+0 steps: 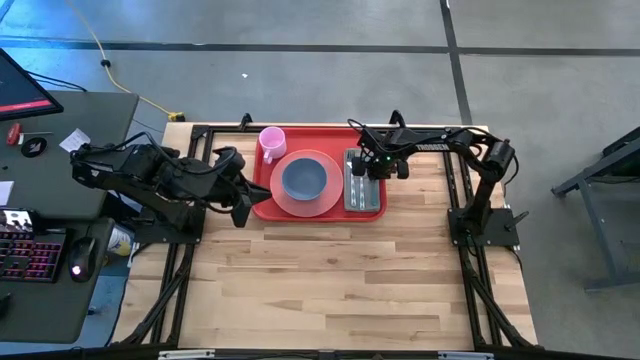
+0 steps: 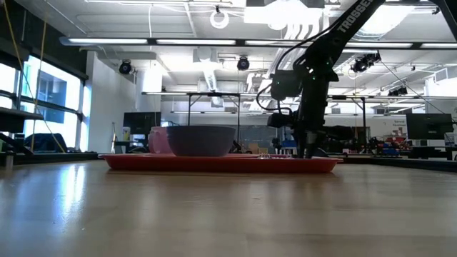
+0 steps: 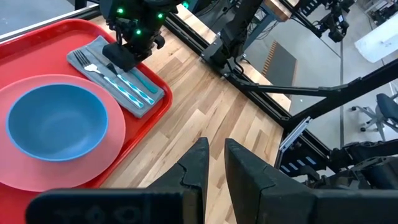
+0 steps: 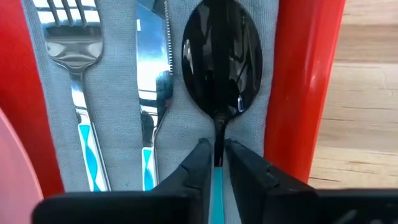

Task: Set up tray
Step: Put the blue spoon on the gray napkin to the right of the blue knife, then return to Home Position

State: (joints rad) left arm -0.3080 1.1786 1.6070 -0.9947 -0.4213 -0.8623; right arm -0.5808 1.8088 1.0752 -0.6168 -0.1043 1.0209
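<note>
You are looking at a pale wooden table point(image 1: 340, 270) of jointed planks, its smooth top catching a soft sheen in the low view. At about twelve o'clock on it, the tray point(image 1: 268, 207) is showing as glossy red plastic, light glinting along its rim. On the tray's three o'clock side a matt grey cloth point(image 4: 118, 155) is lying, finely woven. On it, a fork point(image 4: 73, 56) and a knife point(image 4: 152, 74) are gleaming as polished metal, mirror-bright, with smooth teal-and-white handles, and a spoon is looking glossy black, with a teal handle. The salmon-pink plate point(image 3: 115, 134) and blue bowl point(image 3: 56, 121) are looking smooth and softly matt. The right gripper point(image 4: 213, 155) fingers are looking like matt black plastic.
</note>
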